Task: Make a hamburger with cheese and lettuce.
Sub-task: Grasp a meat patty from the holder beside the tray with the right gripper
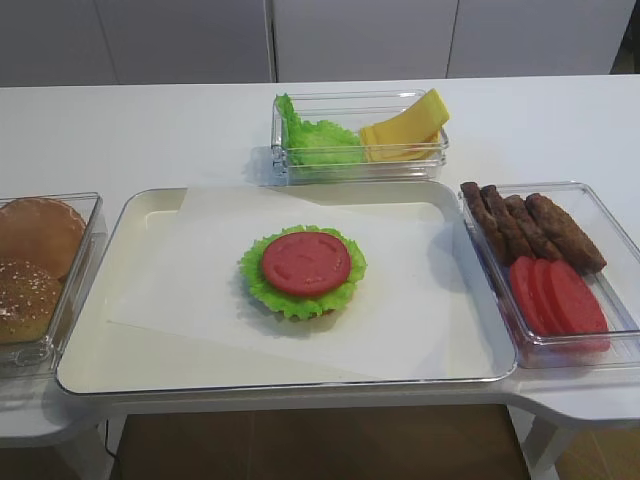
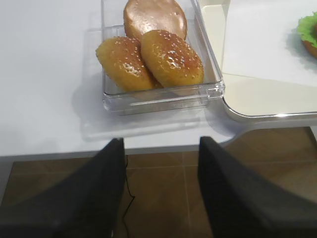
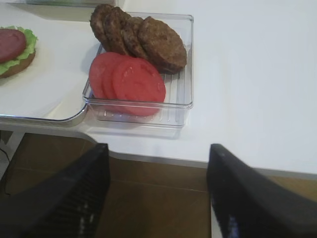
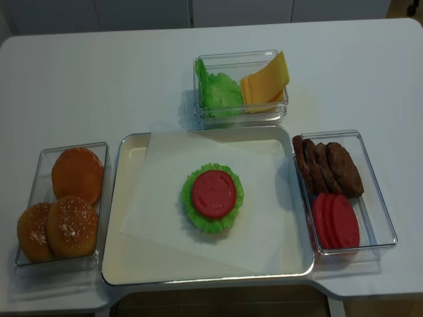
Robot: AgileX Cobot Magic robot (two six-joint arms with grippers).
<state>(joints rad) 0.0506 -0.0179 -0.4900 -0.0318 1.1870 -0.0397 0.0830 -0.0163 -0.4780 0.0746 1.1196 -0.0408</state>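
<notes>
The right pincer (image 3: pixel 158 191) is spread wide and holds nothing. The left pincer (image 2: pixel 161 186) is likewise parted, empty, off the white tabletop (image 2: pixel 44 74).

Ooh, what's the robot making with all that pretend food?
It's building a hamburger on the paper in the tray. So far the stack shows a bun bottom, lettuce and a tomato slice on top. Nothing is being held right now: the left gripper waits near the box of buns, and the right gripper waits near the patties, both with jaws open. The cheese still sits in the back box beside spare lettuce.
</notes>
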